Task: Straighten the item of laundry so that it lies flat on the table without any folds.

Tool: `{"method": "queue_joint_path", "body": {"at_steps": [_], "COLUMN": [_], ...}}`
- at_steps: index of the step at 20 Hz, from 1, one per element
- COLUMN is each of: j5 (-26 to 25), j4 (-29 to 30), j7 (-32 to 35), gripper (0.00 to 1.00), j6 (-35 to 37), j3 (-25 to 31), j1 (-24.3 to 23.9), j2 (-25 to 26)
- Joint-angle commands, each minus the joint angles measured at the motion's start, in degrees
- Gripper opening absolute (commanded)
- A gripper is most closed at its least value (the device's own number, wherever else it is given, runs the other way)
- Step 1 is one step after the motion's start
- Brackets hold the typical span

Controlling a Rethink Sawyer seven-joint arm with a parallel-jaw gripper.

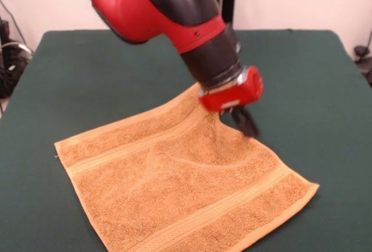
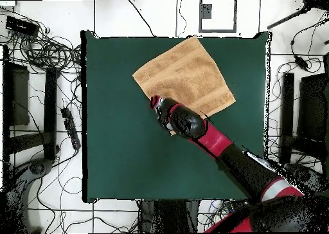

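Towel (image 1: 174, 188) spread on green tabletop (image 1: 87, 71), toward edge away from robot base, mostly open, bands visible near two opposite edges. One corner, robot side, bent, lying on felt behind gripper (image 1: 247, 123); cloth puckers and creases toward that point. Jaws dark, blurred, cannot tell if closed on cloth. Judgement: nearly done; left: straighten bent corner, smooth ripples near it

Towel (image 1: 180, 188) on table (image 1: 87, 77) — gripper (image 1: 247, 122) at its robot-side corner.
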Motion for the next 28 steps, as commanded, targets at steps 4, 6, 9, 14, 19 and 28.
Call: {"method": "queue_joint_path", "body": {"at_steps": [4, 6, 9, 14, 19, 28], "j5": [13.42, 15.82, 15.32, 6.61, 1.06, -14.6], "j4": [17.03, 18.64, 17.16, 9.36, 3.53, -13.34], "j7": [21.13, 21.63, 19.15, 13.27, 10.18, 11.56], "gripper": [0.0, 0.0, 0.0, 0.0, 0.0, 0.0], "j6": [20.49, 23.91, 28.69, 31.69, 32.11, 29.34], "j3": [7.66, 8.19, 1.99, -10.41, -15.45, -29.37], "j1": [-0.69, -1.05, 1.92, 5.4, 7.05, 16.64], "j2": [-15.95, -19.92, -25.8, -26.11, -25.26, -21.84]}}
